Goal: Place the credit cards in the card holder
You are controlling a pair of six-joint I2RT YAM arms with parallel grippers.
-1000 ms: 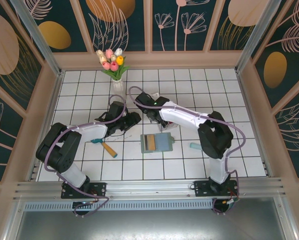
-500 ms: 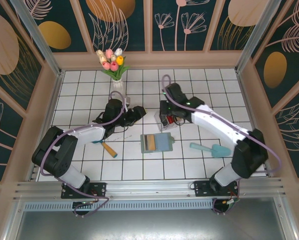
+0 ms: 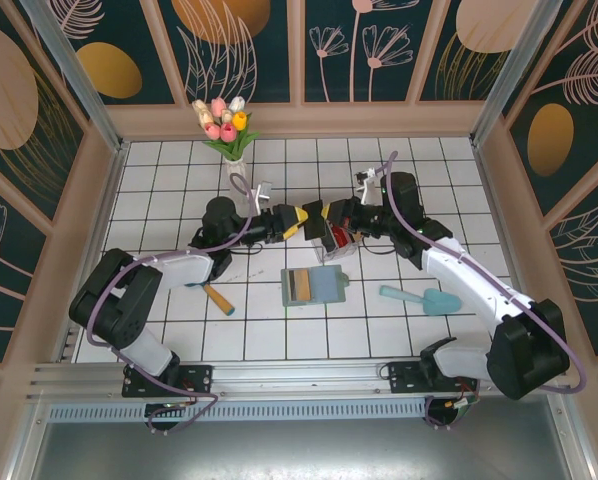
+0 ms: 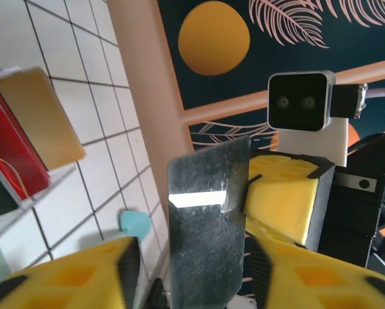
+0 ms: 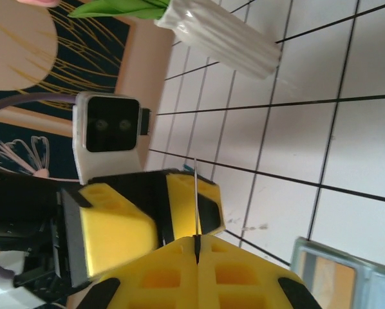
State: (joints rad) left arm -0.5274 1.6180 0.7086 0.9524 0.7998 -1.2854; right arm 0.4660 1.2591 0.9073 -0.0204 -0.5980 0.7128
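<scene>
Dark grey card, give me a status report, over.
Right gripper shut on dark grey card, mid-air. Left gripper open around its free end. Card holder open on table, clear box just behind.

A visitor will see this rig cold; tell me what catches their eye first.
The two grippers meeting tip to tip above the middle of the table: the right gripper pinches a dark grey card, held between the open fingers of the left gripper. Then the bright tulips at the back, and the grey-green card holder lying flat nearer the arms' bases.
</scene>
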